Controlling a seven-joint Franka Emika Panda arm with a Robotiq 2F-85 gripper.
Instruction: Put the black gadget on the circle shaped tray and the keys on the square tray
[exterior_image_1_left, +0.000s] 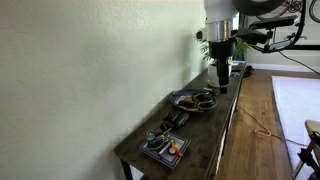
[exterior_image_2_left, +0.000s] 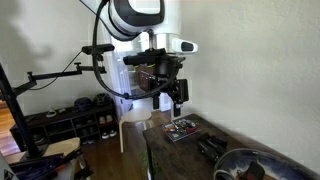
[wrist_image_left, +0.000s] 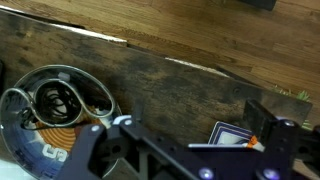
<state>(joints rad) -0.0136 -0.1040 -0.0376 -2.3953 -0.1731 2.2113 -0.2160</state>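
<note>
**Gripper open above bare wood, a tray to each side**

In an exterior view the long dark table (exterior_image_1_left: 207, 122) runs from near to far along the pale wall (exterior_image_1_left: 90, 70) on its left. The gripper (exterior_image_1_left: 222, 85) hangs over the near part of the table, pointing straight down, on the near side of the circle shaped tray (exterior_image_1_left: 193, 100).

The wrist view shows its fingers (wrist_image_left: 100, 140) spread wide with wood grain and a corner of the square tray between them, so the gripper holds nothing. There the circle shaped tray (wrist_image_left: 50, 105) lies off to the left, not under the gripper. It is already crowded with coiled and dark things that are too tangled to name.

Nearer along the table, the black gadget (exterior_image_1_left: 172, 122) seems to lie on the wood between the two trays. It is well apart from the gripper.

At the near end sits the square tray (exterior_image_1_left: 163, 147), carrying an orange item (exterior_image_1_left: 173, 149) and some pale bits. Whether those bits are the keys is too small to tell.

The opposite exterior view has the wall on the right. It shows the circle shaped tray (exterior_image_2_left: 250, 165) nearest, the square tray (exterior_image_2_left: 182, 130) farther off, and the gripper (exterior_image_2_left: 178, 98) raised clear of the tabletop.
</note>
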